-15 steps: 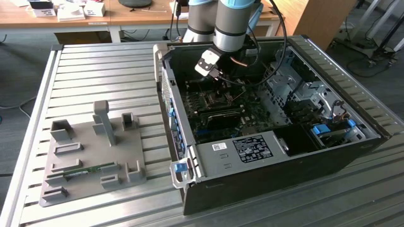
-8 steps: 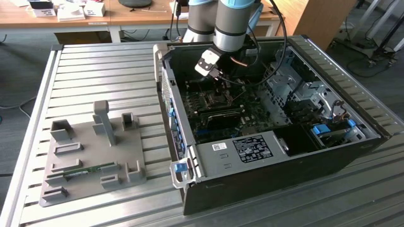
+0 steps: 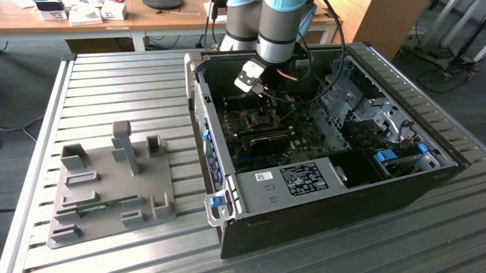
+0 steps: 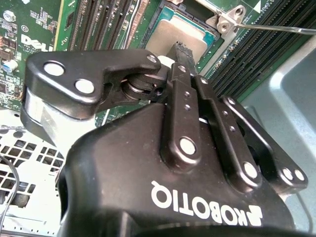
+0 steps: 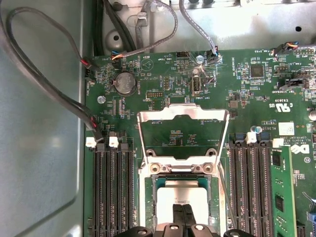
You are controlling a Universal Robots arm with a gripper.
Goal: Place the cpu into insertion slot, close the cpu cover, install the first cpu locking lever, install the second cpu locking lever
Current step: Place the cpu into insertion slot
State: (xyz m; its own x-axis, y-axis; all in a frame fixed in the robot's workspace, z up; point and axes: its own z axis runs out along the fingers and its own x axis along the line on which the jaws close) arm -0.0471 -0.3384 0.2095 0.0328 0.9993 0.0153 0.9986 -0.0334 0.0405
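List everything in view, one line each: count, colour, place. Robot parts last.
table: one, grey slatted metal.
computer case: one, black, open, on the table.
fixture tray: one, grey, exterior view's left of the case.
motherboard: one, green, inside the case.
cpu: one, silvery-grey, seated in the motherboard.
cpu cover: one, silvery frame, hinged open beside the cpu.
memory slots: several, black, flanking the cpu.
gripper: one, black, shut, tips at the cpu.

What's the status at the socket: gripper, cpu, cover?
Gripper shut, fingertips right over the cpu. Cpu lying in the socket. Cpu cover swung open, not closed. No obstruction seen over the socket.
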